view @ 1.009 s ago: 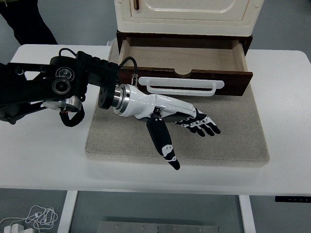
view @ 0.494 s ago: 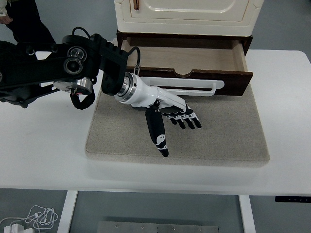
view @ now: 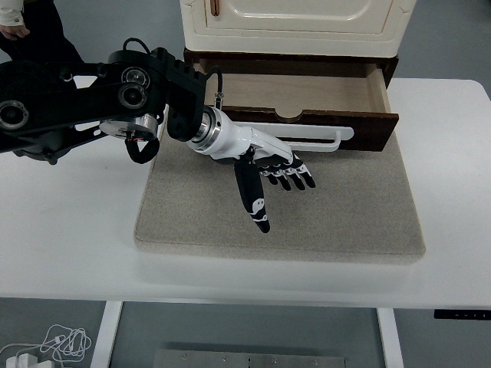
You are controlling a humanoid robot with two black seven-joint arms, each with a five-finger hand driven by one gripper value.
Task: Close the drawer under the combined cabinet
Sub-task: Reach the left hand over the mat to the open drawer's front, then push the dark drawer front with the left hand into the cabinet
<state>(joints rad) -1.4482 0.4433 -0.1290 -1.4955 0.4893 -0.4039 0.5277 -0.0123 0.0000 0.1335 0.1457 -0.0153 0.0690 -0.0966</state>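
The wooden drawer (view: 295,96) stands pulled out under the cream cabinet (view: 295,23), likely rigid and easy-sliding, best pushed at its white handle (view: 307,138), where the left hand (view: 265,165) hovers, fingers spread, holding nothing.

Cabinet (view: 295,23) top beyond upper edge
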